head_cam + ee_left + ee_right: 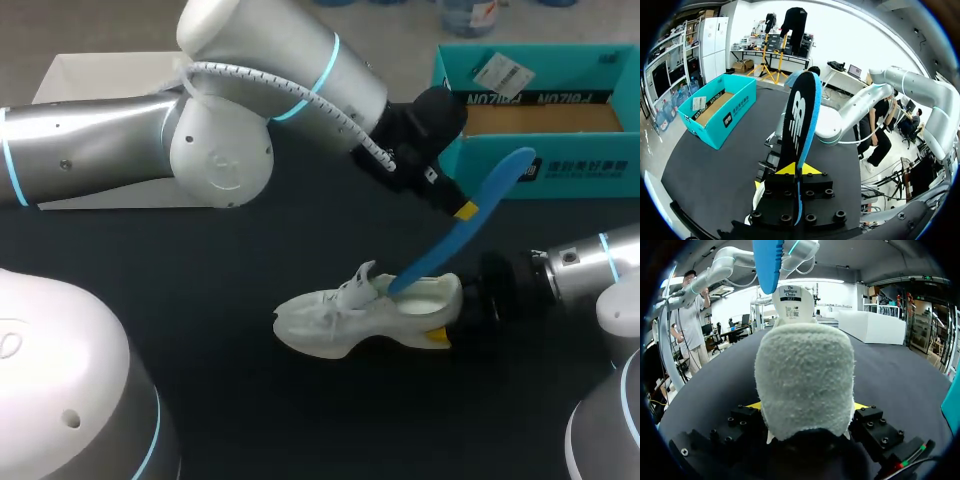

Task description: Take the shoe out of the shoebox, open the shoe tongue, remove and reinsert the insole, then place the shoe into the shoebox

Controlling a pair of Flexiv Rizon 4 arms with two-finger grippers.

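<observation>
Your left gripper (463,209) pinching blue insole (440,250), its lower end hanging above white shoe (340,320) mid-table. Your right gripper (440,335) clamping shoe heel. At table (250,400) far edge, teal shoebox (575,170) sitting, well apart.

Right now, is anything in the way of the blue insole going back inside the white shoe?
Nothing I can see. The left tool holds the blue foam insole, whose tip is above the white sneaker's opening. The right tool grips the sneaker's heel.

Robot lab: two arms (110,150), black table (200,300)
</observation>
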